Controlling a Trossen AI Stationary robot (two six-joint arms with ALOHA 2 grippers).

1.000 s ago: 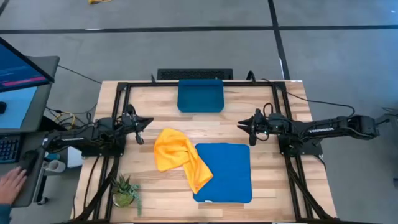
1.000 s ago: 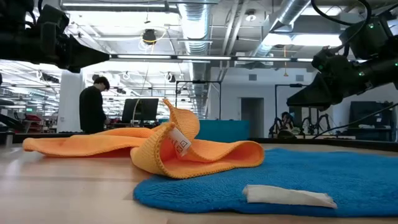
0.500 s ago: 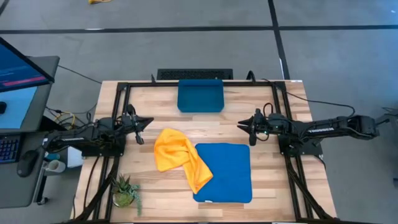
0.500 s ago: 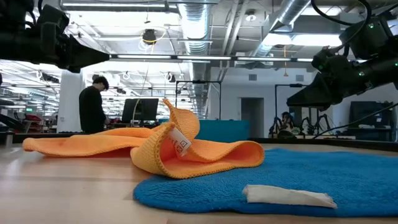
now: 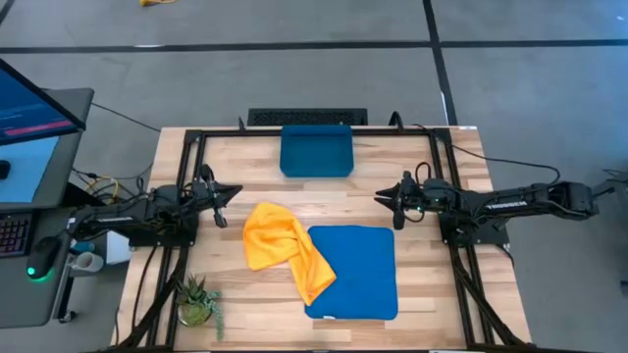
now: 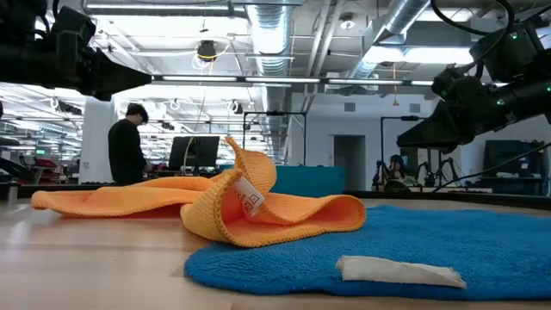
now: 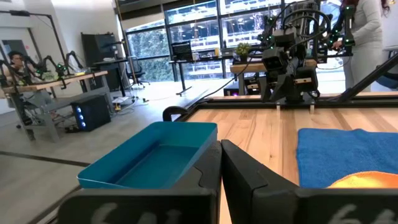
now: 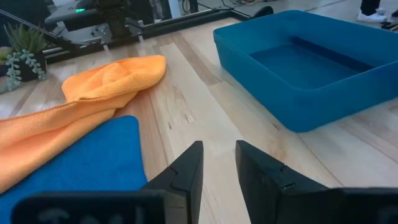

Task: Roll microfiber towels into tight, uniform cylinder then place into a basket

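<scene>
Centre frame: blue towel (image 5: 353, 272) flat on table (image 5: 245, 162), yellow-orange towel (image 5: 281, 245) crumpled across its left corner. Basket (image 5: 316, 150) upper centre, empty. Left gripper (image 5: 231, 192) jaws shut, right gripper (image 5: 381, 196) jaws part-open, both holding nothing. Risk: overlap drags both towels, roll loosens.

Robotics lab in an open-plan industrial office. Exposed ceiling ducts and pipes (image 6: 267, 34) with strip lights overhead, grey concrete floor (image 5: 294, 78). Wooden counter (image 5: 412, 324) fitted with a black metal frame (image 5: 191, 147). Further robot arm rigs on other benches (image 7: 286, 56), desks with monitors (image 6: 194, 153), a person standing at one (image 6: 127, 146). Operator monitor (image 5: 29, 113) beside the counter. Large windows at the back (image 7: 193, 31).
</scene>
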